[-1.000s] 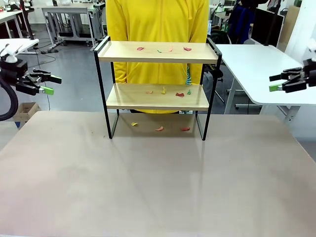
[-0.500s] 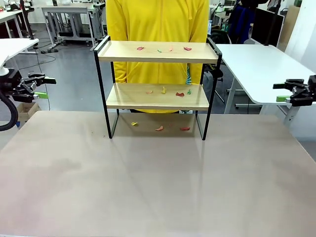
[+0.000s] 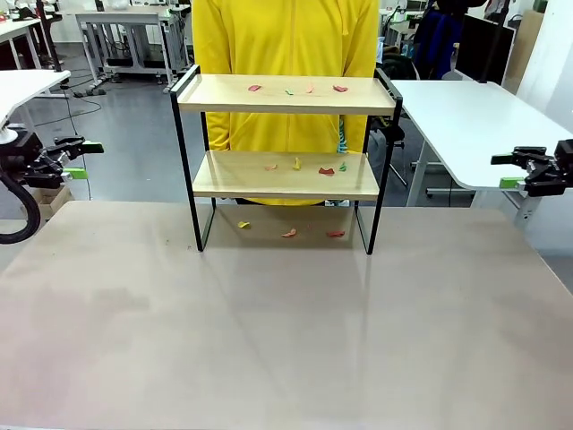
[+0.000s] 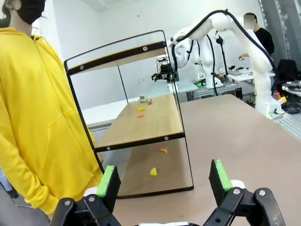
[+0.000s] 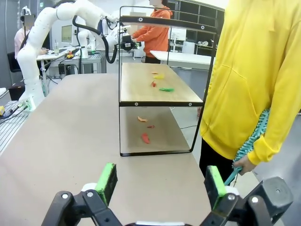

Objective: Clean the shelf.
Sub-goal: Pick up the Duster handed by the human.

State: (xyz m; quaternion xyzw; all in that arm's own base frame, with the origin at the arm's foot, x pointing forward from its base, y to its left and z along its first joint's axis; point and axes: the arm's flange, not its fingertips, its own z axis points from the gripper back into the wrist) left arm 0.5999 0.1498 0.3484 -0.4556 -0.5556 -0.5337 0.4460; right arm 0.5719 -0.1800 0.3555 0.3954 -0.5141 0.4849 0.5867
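The shelf, two light wooden boards in a thin black frame, stands at the table's far middle. Small coloured scraps lie on its top board. More scraps sit on the lower board, and others on the table beneath. My left gripper hangs open off the table's left side, and my right gripper hangs open off the right side. Both are far from the shelf. The left wrist view looks between its open gripper at the shelf end-on. The right gripper faces the shelf's other end.
A person in a yellow top stands right behind the shelf, holding a teal duster low at their side. The grey table spreads wide in front of the shelf. A white table stands at the back right.
Both arms have drawn back outward toward the table's sides and the grippers have turned at the wrist. The shelf, scraps and person have not moved.
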